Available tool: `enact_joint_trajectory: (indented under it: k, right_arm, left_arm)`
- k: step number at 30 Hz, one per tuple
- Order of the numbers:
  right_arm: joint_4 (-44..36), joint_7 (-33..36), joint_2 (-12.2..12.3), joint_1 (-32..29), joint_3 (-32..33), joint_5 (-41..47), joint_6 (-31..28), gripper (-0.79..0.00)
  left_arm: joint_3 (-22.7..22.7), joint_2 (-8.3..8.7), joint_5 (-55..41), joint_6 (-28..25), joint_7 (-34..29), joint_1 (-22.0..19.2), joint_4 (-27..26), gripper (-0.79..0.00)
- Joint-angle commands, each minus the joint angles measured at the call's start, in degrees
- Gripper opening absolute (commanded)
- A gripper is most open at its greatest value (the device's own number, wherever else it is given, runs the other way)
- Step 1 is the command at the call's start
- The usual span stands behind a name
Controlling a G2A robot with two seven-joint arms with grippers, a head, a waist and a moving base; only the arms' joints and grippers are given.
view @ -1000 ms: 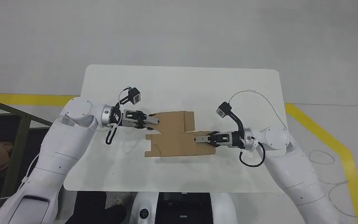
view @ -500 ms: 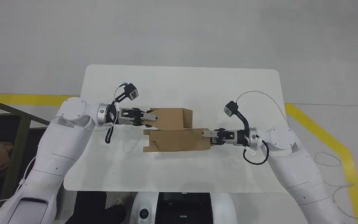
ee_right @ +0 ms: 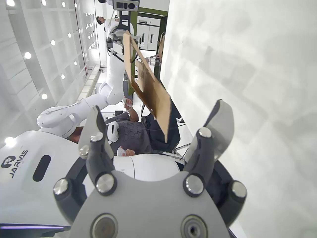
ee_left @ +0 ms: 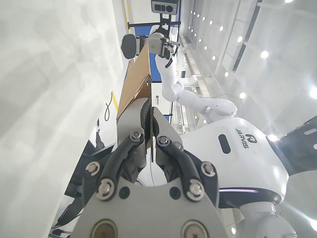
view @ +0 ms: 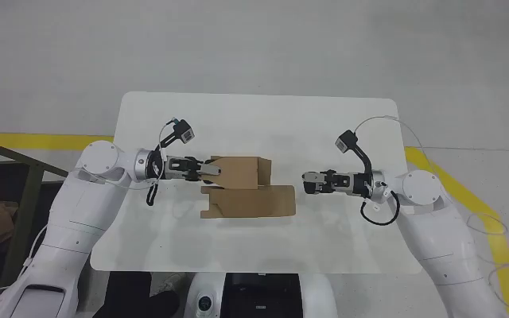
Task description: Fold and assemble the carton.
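Currently, the left claw (view: 208, 168) is clamped on one edge of the carton (view: 246, 191), which extends away from its fingertips over the table (view: 334, 119). At the carton's opposite end, the right claw (view: 305, 183) stands spread wide, just beside it, not touching.

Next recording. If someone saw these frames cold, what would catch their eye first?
The brown carton, partly folded open, stands out in the middle of the white table. The left gripper is clamped on one end of it. The right gripper is open just off the opposite end, not touching the cardboard.
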Motion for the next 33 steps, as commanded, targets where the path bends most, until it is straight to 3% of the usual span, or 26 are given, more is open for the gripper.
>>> enact_joint_trajectory:
  k: [1,7,13,17,33]
  right_arm:
    - [-0.4,-0.1,-0.1,0.6,-0.2,1.4,-0.8,-0.154]
    - [-1.3,-0.4,-0.9,3.4,-3.1,4.2,-1.7,-0.163]
    - [1.0,-1.8,-2.4,5.4,-9.2,6.9,-3.1,-0.222]
    - [3.1,-2.4,-3.1,6.6,-11.1,8.2,-5.5,-0.342]
    - [9.0,-0.5,-5.1,11.2,-16.4,10.2,-6.3,-0.332]
  left_arm:
    - [0.1,0.14,1.9,0.5,0.3,0.2,0.1,-0.785]
    - [0.0,0.15,2.5,0.9,3.2,1.0,-0.2,-0.785]
    - [0.9,-0.12,1.7,-0.1,3.9,0.9,-0.9,-0.785]
    - [1.8,-0.40,0.1,-0.8,3.5,0.5,-0.7,-0.785]
    - [5.3,-1.59,-3.0,-4.1,2.3,-1.8,-0.3,-0.785]
